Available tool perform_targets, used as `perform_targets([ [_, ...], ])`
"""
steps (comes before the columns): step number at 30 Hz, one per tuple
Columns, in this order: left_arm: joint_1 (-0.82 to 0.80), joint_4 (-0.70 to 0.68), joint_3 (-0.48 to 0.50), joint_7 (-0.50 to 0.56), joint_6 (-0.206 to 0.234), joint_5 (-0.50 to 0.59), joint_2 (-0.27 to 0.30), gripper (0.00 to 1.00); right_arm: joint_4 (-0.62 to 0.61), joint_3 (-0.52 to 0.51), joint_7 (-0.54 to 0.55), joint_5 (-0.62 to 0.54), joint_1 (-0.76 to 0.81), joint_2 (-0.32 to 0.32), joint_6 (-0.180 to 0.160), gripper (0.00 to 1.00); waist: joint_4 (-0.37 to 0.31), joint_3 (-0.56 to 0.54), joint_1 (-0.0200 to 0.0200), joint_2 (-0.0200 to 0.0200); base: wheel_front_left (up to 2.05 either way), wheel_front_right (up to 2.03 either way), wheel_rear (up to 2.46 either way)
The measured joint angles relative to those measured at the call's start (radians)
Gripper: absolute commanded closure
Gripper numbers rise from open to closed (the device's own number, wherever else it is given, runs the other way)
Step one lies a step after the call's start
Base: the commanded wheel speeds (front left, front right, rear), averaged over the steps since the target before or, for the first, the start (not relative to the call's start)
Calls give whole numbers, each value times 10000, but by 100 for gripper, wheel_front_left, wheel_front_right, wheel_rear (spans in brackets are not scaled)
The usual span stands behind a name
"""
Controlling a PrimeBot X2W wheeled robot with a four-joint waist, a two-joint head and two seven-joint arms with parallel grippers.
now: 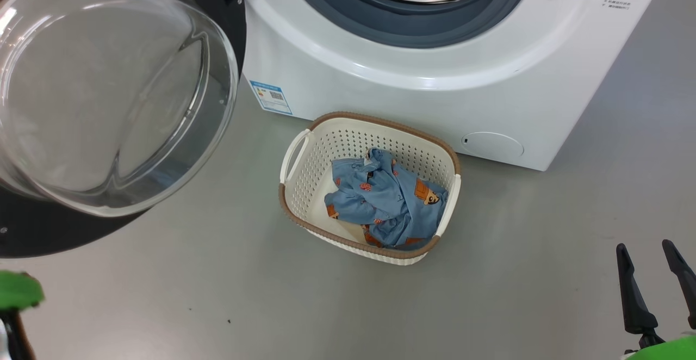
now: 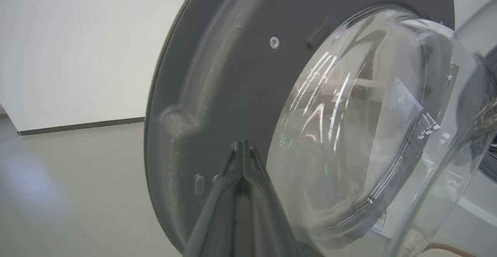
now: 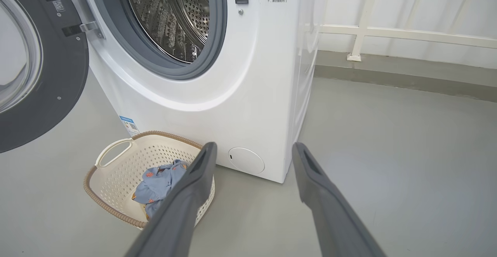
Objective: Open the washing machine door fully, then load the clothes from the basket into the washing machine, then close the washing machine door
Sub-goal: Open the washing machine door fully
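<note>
From where I stand, this is a laundry corner in a bare, lab-like room. A white front-loading washing machine (image 1: 435,93) sits directly on a smooth grey floor (image 1: 217,305), its perforated steel drum (image 3: 174,16) open to view. A small basket (image 1: 310,186) of clothes (image 1: 389,199) lies at its foot. Behind it runs a plain white wall (image 2: 77,35) with a dark skirting strip (image 2: 77,125). To one side, a white rail (image 3: 407,33) stands before pale curtains (image 3: 407,0).
</note>
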Motion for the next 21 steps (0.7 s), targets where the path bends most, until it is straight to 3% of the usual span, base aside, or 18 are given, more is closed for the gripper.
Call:
perform_targets([
  [12, 2766, -3446, -90, 0, 6, 1358, -1442, 100, 31, -29, 0, -88, 12, 150, 0, 0, -156, -416, 0, 0, 0, 0, 0],
  [21, 3895, -4531, -1542, 0, -408, 2065, -1918, 100, 35, 13, 0, -105, 47, 314, 0, 0, -299, -794, 0, 0, 0, 0, 0],
])
